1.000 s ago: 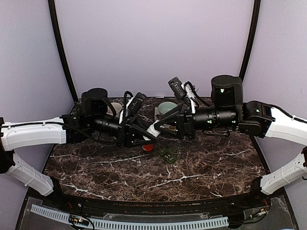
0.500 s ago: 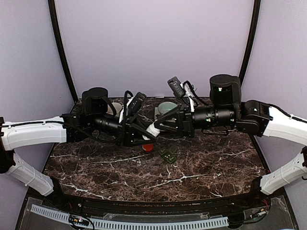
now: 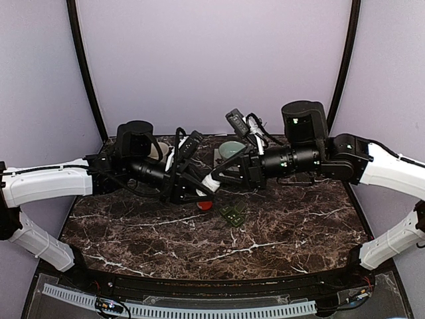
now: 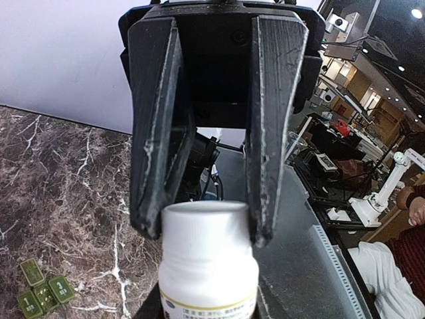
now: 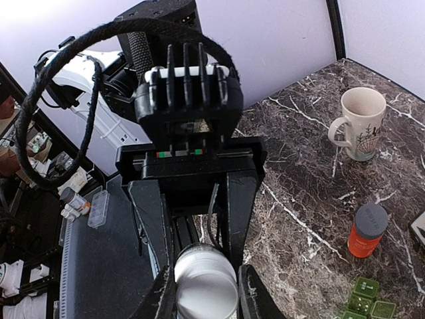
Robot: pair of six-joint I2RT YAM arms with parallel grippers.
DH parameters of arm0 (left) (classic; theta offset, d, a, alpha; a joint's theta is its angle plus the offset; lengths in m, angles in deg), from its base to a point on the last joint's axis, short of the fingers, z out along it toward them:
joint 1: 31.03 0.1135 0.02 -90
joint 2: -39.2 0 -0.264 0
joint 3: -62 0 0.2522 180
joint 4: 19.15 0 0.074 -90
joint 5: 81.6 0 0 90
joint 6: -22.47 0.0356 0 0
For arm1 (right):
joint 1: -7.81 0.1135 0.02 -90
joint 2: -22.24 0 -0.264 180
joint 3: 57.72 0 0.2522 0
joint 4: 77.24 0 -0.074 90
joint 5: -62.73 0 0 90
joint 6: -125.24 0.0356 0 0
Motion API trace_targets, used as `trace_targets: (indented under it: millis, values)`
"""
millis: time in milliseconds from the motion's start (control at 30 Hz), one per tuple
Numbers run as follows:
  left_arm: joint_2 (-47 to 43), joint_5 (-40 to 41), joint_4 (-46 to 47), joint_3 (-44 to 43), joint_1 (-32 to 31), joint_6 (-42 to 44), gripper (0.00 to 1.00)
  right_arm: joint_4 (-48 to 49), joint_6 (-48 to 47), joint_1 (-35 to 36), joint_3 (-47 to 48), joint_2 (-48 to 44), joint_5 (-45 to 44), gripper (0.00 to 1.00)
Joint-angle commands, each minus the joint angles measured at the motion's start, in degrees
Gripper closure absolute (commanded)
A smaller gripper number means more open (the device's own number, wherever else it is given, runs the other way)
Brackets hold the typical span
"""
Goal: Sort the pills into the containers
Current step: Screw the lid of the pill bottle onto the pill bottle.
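Pill box (image 3: 232,214) sits nearest, flat on the dark marble desk (image 3: 133,232) near its middle, with a small red bottle (image 5: 367,230) just beside it on the left. Above and a little behind these, a white bottle (image 4: 206,239) hangs roughly level in the air between the two arms. Left jaws pinch one end from both sides. Right jaws are drawn in snug against the other end, whose round face shows between them. Which end carries the cap I cannot tell. Opening it looks like the step in hand. One arm should hold firm while the other turns about the bottle's long axis, the two kept in line. The mouth should be tipped upward before the parts separate, or pills may spill. Mug (image 5: 362,123) and pale bowl (image 3: 231,149) stand farthest back.
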Motion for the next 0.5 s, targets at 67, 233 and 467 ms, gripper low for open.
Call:
trace_targets:
  millis: [67, 233, 467]
  values:
    - [-1.32, 7.38, 1.05, -2.66, -0.64, 2.48, 1.00, 0.11, 2.20, 2.07, 2.23, 3.79, -3.84, 1.00]
    - [-2.20, 13.65, 0.45, -2.65, -0.77, 3.51, 1.00, -1.47, 4.27, 3.07, 4.31, 6.44, -7.64, 1.00]
    - [-4.62, 25.95, 1.89, -1.29, -1.69, 4.52, 1.00, -4.80, 7.62, 4.05, 7.60, 9.58, -14.06, 1.00]
